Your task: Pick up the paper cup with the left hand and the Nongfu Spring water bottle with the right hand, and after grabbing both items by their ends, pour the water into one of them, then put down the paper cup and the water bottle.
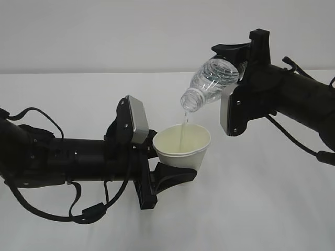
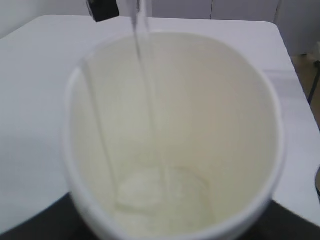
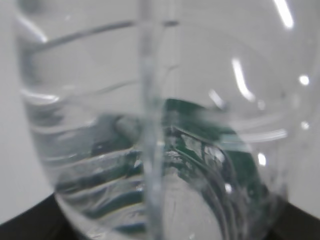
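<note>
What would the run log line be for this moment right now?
phase: pouring | left hand: holds paper cup upright | right hand: holds water bottle tilted, mouth down | water: thin stream entering cup

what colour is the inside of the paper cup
Pale cream inside the paper cup, with a white rim; the left wrist view shows it best.

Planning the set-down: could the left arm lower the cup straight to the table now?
Probably yes: the table below the cup looks bare, though the bottle is pouring into it.
</note>
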`<control>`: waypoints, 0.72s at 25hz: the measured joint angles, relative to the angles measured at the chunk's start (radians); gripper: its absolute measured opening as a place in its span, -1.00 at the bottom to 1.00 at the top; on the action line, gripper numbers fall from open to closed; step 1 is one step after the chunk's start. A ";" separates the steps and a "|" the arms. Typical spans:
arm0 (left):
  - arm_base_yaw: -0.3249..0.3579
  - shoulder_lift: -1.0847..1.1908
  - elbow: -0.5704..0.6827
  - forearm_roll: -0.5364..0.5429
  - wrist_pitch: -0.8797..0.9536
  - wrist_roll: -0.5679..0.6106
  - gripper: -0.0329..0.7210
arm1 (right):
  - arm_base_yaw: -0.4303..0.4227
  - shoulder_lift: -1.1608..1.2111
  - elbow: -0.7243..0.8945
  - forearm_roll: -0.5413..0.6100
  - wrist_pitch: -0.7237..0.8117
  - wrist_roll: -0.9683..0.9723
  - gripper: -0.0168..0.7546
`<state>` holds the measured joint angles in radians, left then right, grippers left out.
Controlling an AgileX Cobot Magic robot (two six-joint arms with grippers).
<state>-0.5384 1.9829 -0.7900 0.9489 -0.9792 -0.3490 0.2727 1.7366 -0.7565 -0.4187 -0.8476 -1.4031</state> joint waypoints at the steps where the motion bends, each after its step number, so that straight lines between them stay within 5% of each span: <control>1: 0.000 0.000 0.000 0.000 0.000 0.000 0.16 | 0.000 0.000 0.000 0.000 0.000 -0.002 0.26; 18: 0.000 0.000 0.000 0.000 0.000 0.000 0.15 | 0.000 0.000 0.000 0.000 -0.008 -0.002 0.26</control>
<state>-0.5384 1.9829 -0.7900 0.9489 -0.9792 -0.3490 0.2727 1.7366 -0.7565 -0.4187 -0.8555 -1.4049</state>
